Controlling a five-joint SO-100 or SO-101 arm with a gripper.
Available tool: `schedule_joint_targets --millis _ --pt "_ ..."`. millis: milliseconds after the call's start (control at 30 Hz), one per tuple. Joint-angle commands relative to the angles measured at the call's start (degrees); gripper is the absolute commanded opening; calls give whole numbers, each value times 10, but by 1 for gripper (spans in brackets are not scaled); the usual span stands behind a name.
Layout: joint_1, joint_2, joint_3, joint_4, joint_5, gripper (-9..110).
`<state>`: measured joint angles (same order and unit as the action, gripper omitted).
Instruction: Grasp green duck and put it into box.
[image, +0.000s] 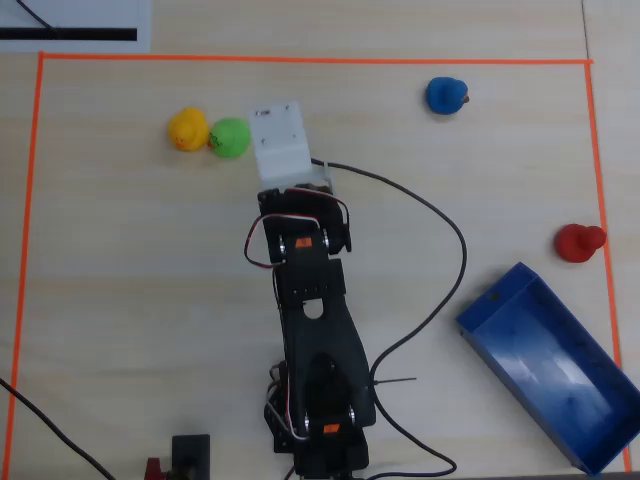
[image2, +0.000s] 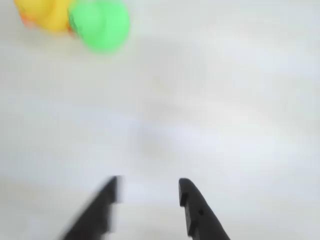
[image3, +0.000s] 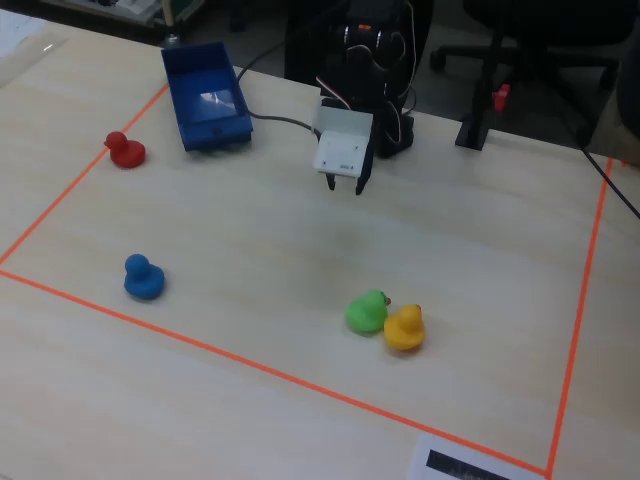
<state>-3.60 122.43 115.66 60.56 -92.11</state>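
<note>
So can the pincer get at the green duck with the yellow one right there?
Probably yes. The pincer is open and hangs above bare table, nothing between it and the green duck. The yellow duck touches one side, so closing on the free sides looks safer.

Overhead view: straight down on the desk (image: 120, 300), arm base at bottom edge, whole taped area in frame. Fixed view: stands across the desk opposite the arm, angled down, faces the base, mid distance. Wrist view: rides just behind the tool (image2: 149, 192), looks down, close, blurred. All three share the green duck (image: 230, 137) touching the yellow duck (image: 187, 129).
</note>
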Motion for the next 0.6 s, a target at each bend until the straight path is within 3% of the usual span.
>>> schedule_joint_targets --millis 0,567 --pt "-4 -59 -9 -120 -3 42" --pt "-52 -309 -82 -309 -16 48"
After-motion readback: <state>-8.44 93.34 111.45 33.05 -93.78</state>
